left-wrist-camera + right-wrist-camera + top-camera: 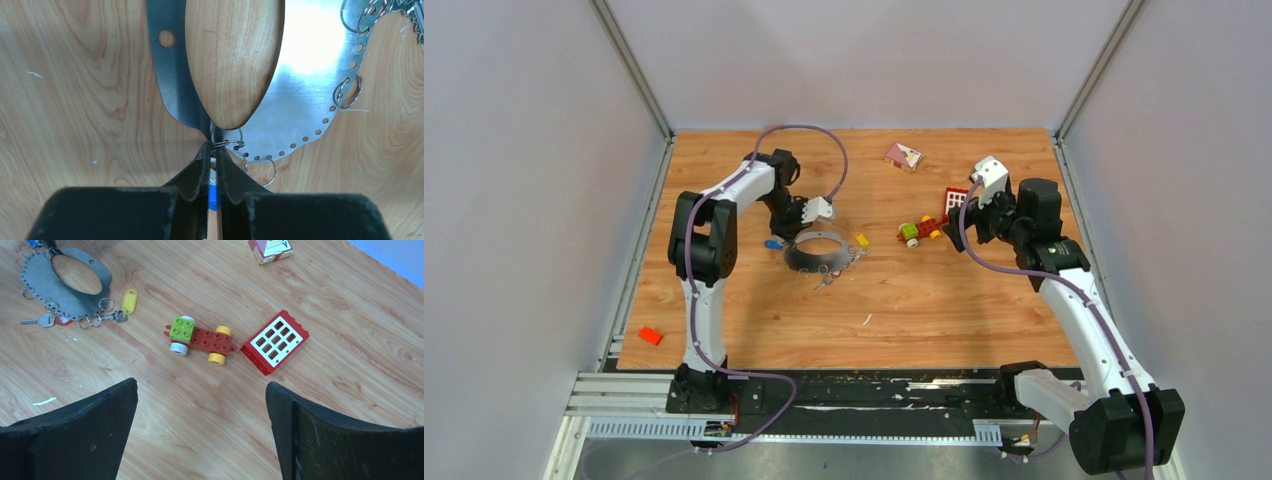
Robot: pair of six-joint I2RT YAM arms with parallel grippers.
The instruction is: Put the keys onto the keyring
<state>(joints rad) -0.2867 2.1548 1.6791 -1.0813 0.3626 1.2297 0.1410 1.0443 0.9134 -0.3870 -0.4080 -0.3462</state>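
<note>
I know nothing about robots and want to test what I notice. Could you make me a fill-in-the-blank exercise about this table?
1. The right pincer hangs wide ____ above the table.
2. The ____ pincer pinches a small wire ring at the keyring's edge.
3. The key tag closest to the toy car is ____.
4. The block with the white grid is ____.

Missing words: open; left; yellow; red.

toy car (pixel 200 337) right of keyring (pixel 37 282), bare table (pixel 944 310) nearer
</note>
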